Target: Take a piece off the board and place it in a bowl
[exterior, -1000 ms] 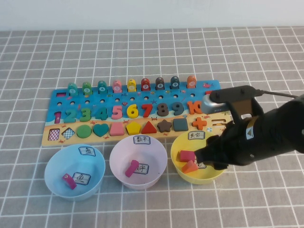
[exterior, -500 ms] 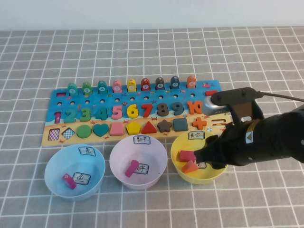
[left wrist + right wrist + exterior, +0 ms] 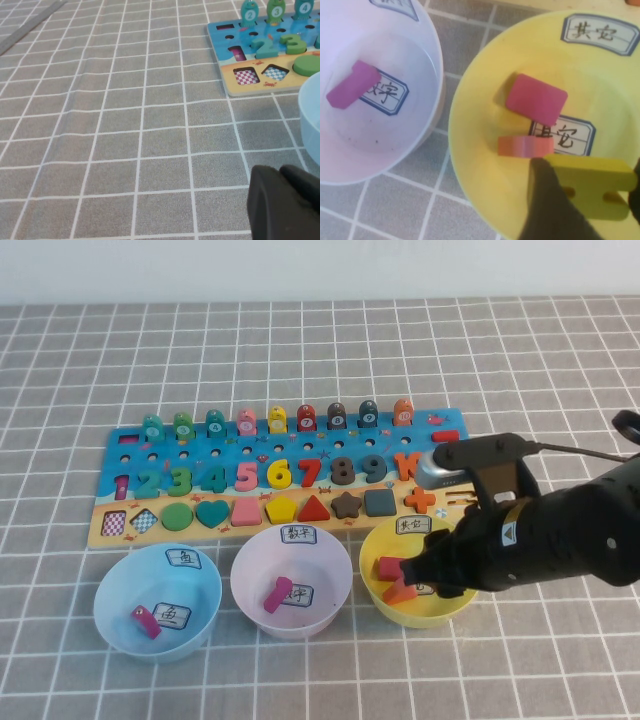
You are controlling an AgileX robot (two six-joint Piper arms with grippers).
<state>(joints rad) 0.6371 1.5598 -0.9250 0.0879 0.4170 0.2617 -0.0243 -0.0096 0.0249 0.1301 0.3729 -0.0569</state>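
The puzzle board (image 3: 200, 454) lies across the middle of the table with numbers, shapes and fish pegs on it. My right gripper (image 3: 590, 194) is shut on a flat yellow piece (image 3: 592, 181) and holds it just above the inside of the yellow bowl (image 3: 480, 125). In the high view the right gripper (image 3: 425, 575) hangs over the yellow bowl (image 3: 385, 608) and the arm hides the yellow piece. A pink piece (image 3: 391, 567) and an orange piece (image 3: 401, 592) lie in that bowl. My left gripper (image 3: 287, 207) is shut and empty, low over the cloth left of the board.
A pink bowl (image 3: 250, 592) holding a magenta piece (image 3: 276, 594) and a blue bowl (image 3: 112, 612) holding another magenta piece (image 3: 147, 622) stand in front of the board. The board's left corner (image 3: 235, 85) and the blue bowl's rim (image 3: 309, 115) show in the left wrist view.
My right arm has shifted slightly left and lower over the yellow bowl, still holding its piece. The bowls and board have not moved.
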